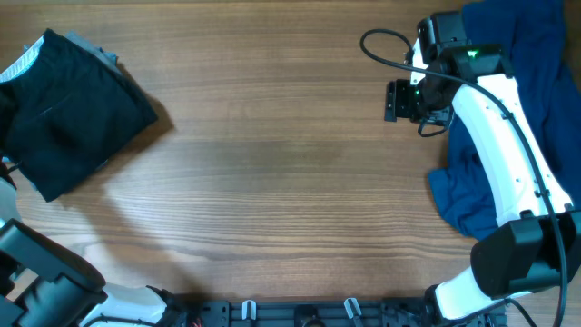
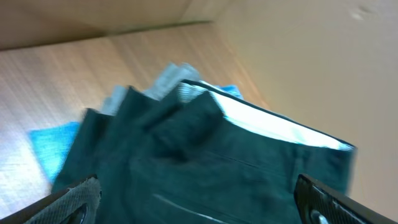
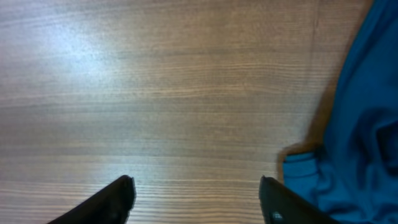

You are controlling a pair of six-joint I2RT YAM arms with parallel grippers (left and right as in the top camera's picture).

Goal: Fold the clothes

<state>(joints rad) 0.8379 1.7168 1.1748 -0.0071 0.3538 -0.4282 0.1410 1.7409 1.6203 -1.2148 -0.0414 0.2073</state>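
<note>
A folded dark garment (image 1: 68,118) lies on the wooden table (image 1: 272,182) at the far left, on top of other folded clothes. In the left wrist view it (image 2: 205,168) shows a white inner waistband, and my left gripper (image 2: 199,202) hangs open just above it, holding nothing. A crumpled blue garment (image 1: 508,118) lies at the right edge of the table. My right gripper (image 1: 398,100) is open and empty over bare wood, just left of the blue garment (image 3: 354,137).
Light blue and grey cloth (image 2: 50,140) sticks out from under the dark garment. A black cable (image 1: 386,50) loops off the right arm. Bare wood spans the middle of the table. Fixtures line the front edge (image 1: 300,309).
</note>
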